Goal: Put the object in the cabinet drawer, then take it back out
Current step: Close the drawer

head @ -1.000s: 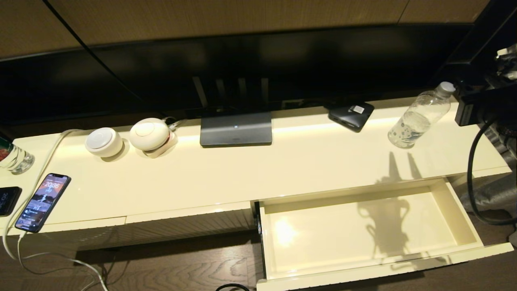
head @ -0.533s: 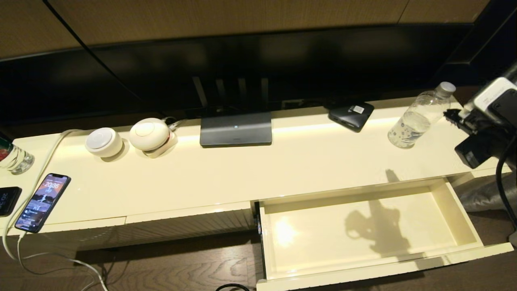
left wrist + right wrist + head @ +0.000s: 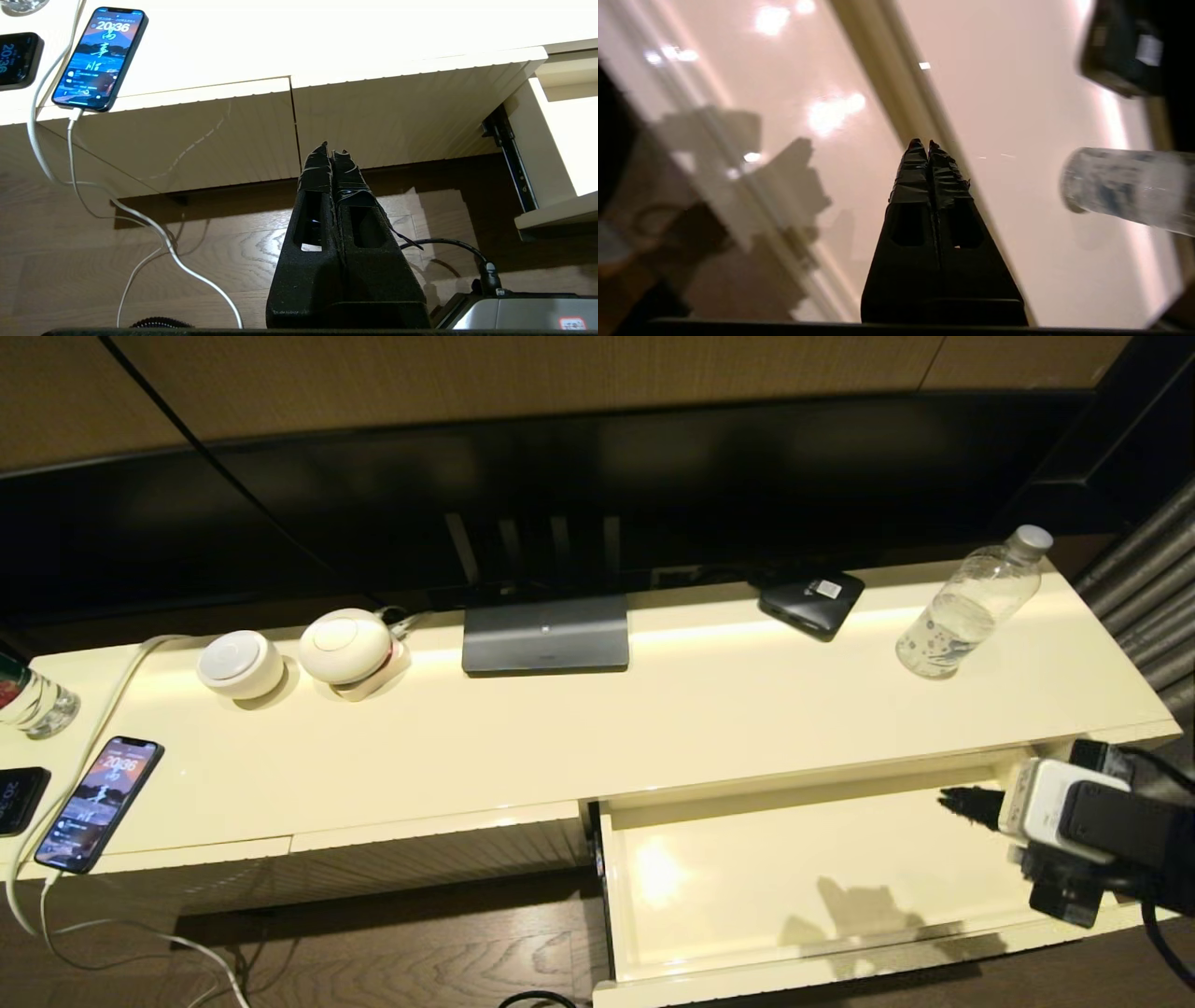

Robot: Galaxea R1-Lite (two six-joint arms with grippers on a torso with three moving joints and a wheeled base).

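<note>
The small clear water bottle (image 3: 971, 603) with its pale cap stands upright on the cream cabinet top (image 3: 560, 728) at the far right, and shows blurred in the right wrist view (image 3: 1125, 191). Below it the wide cream drawer (image 3: 1064, 831) is pulled out, its smooth floor bare. My right gripper (image 3: 957, 798) hangs shut and empty over the drawer's right end, pointing left, well below and apart from the bottle; its fingertips (image 3: 924, 145) are pressed together. My left gripper (image 3: 331, 151) is shut and empty, parked low before the closed ribbed panels (image 3: 397, 112).
On the cabinet top: a dark router (image 3: 545, 633), a black box (image 3: 810, 599), two white round devices (image 3: 345, 647), a charging phone (image 3: 98, 801) with white cable, a glass bottle (image 3: 33, 698) at far left. A TV screen (image 3: 597, 485) stands behind. Wood floor (image 3: 392, 961) below.
My right arm dropped from beside the bottle at cabinet-top height down to the open drawer's right end. Its shadow slid forward across the drawer floor. The bottle has stayed put.
</note>
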